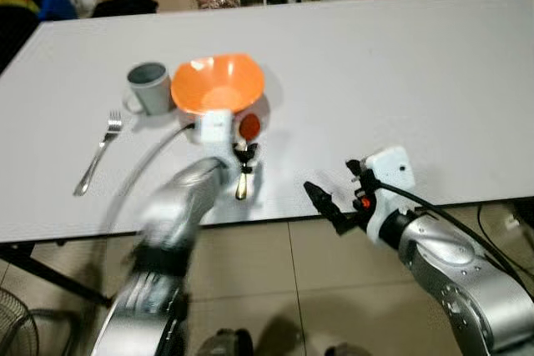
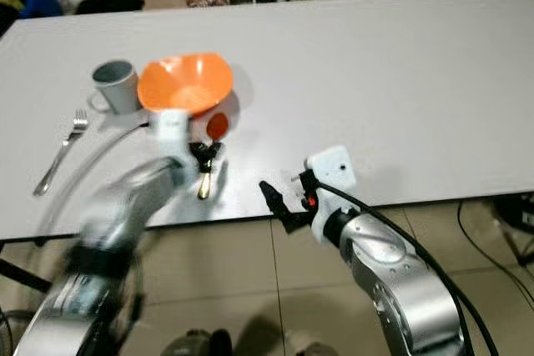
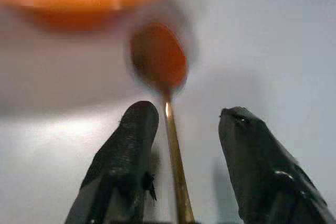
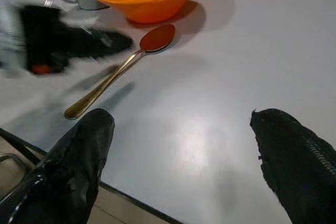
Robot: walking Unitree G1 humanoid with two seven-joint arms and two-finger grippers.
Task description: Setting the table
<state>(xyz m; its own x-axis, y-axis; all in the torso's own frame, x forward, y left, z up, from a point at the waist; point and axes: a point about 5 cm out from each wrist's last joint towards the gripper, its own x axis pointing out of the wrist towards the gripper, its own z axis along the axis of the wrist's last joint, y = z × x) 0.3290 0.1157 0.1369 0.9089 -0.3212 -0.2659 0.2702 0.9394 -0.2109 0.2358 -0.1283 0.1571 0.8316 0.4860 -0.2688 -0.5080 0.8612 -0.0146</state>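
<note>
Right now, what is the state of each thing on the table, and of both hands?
Orange bowl: upright, open side up, nothing visible inside.
Grey mug: upright, beside the bowl.
Fork: lying flat on the table, apart from the mug.
Spoon: lying flat, its bowl end near the orange bowl.
Left hand: open, fingers either side of the spoon handle.
Right hand: open, hanging over the table edge, holding nothing.

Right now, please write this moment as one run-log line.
left gripper: open, astride spoon handle | right gripper: open, idle | bowl, mug, fork placed
</note>
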